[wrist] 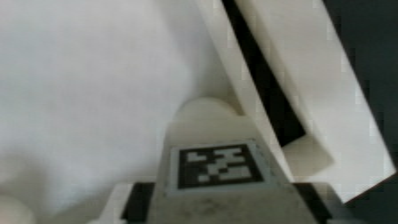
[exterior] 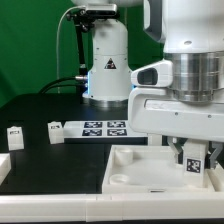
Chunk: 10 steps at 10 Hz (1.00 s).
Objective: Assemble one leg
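Leg held over the white panel

The fingers [exterior: 191, 157] are clamped on 1 leg [exterior: 192, 160] (tag showing) above the panel [exterior: 140, 170]; 3 more legs [exterior: 15, 137] stand on the table [exterior: 50, 170] near the marker board [exterior: 100, 127].

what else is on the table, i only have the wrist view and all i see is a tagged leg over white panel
Observer: The gripper holds that leg over the white panel, near its corner at the exterior view's right.
Operator: any other legs left
Observer: Yes, three loose legs stand on the black table: one at the exterior view's left edge, another nearer the middle, and one behind the panel, right of the marker board.
Operator: where's the marker board
Observer: The marker board lies behind the panel, in front of the arm's base.
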### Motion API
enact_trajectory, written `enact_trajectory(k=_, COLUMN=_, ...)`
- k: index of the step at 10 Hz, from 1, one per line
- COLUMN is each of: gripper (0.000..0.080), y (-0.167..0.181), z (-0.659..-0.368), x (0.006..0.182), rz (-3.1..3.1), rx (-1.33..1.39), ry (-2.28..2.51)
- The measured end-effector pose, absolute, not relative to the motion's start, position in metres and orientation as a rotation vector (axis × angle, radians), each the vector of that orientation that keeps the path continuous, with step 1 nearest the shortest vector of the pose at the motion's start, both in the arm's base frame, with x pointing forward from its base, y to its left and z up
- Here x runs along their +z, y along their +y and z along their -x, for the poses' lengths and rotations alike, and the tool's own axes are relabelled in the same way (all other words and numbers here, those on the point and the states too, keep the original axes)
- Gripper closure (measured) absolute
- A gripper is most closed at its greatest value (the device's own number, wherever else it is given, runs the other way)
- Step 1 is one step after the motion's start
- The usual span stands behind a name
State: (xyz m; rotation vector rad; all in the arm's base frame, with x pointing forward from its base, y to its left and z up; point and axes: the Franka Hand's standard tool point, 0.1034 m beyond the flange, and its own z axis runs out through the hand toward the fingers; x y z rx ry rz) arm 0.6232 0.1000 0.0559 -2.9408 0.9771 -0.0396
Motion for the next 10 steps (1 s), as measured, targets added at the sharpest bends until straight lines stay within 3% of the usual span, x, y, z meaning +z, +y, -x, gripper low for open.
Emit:
enact_trajectory(k=4, gripper=0.0512, y=0.0864, z=-0.6225, x=0.0558, rz=2.904, rx=-0.056, ry=1.16)
enact_trajectory(k=5, gripper=0.0403, y=0.0869, z=-0.6224, x=0.0553, rz=2.901, rx=-0.054, ry=1.162)
enact_trajectory(k=6, gripper=0.0403, y=0.0869, z=-0.6223, x=0.0551, rz=2.901, rx=-0.054, ry=1.162)
enact_trajectory(k=8, gripper=0.0174, y=0.087, z=-0.6221, x=0.0549, rz=2.902, rx=-0.053, ry=1.162)
enact_trajectory(k=10, gripper=0.0157, y=0.087, z=-0.622, x=0.0546, rz=2.902, rx=-0.053, ry=1.162)
